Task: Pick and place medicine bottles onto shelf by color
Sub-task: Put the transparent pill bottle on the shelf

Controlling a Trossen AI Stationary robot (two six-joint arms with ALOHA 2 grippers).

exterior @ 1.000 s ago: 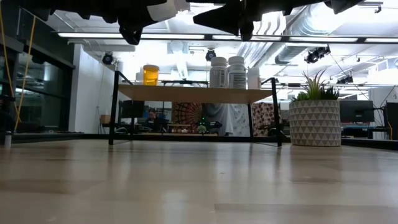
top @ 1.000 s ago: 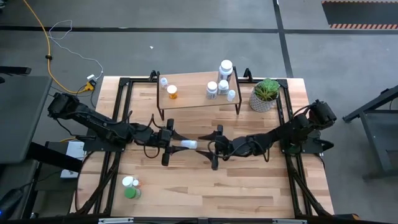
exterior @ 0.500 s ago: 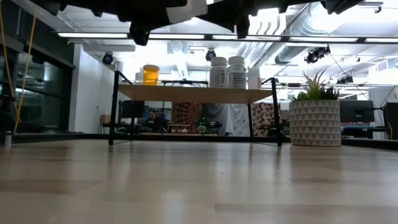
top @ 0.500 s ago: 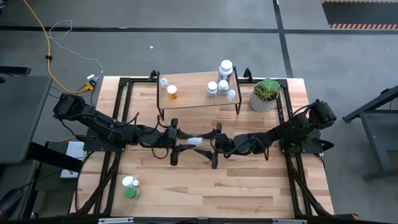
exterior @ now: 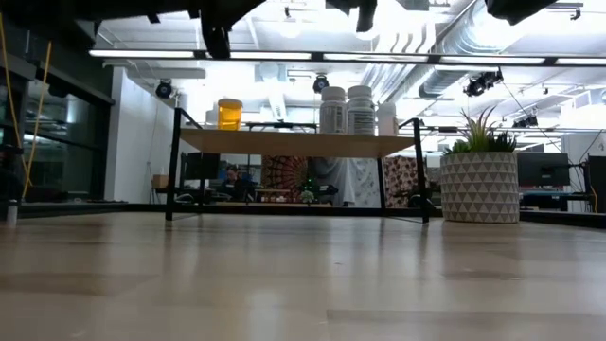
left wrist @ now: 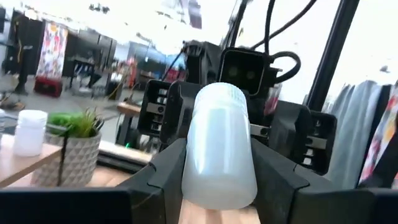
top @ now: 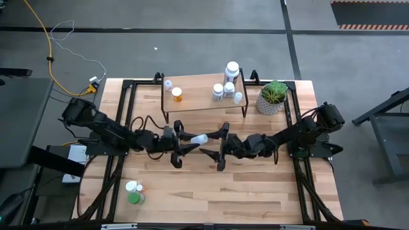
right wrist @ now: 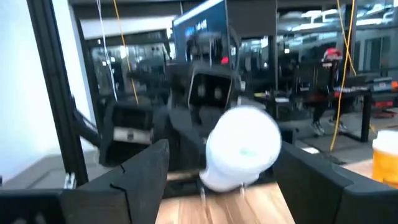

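Above table centre, left gripper (top: 185,142) clamped on white bottle (top: 199,138), cap toward right gripper (top: 216,145) (jaws apart): likely handover toward shelf (top: 198,102).

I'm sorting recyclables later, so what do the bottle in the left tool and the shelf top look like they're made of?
Bottle: apparently translucent white plastic with a dull, frosted look. Shelf top: light wood or wood-look board with a matte finish, on thin black legs, probably metal.

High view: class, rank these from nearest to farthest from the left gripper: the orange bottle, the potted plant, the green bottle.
From the left gripper:
1. Orange bottle, on the shelf's left part.
2. Green bottle, table's near-left corner; not much farther.
3. Potted plant, far right.
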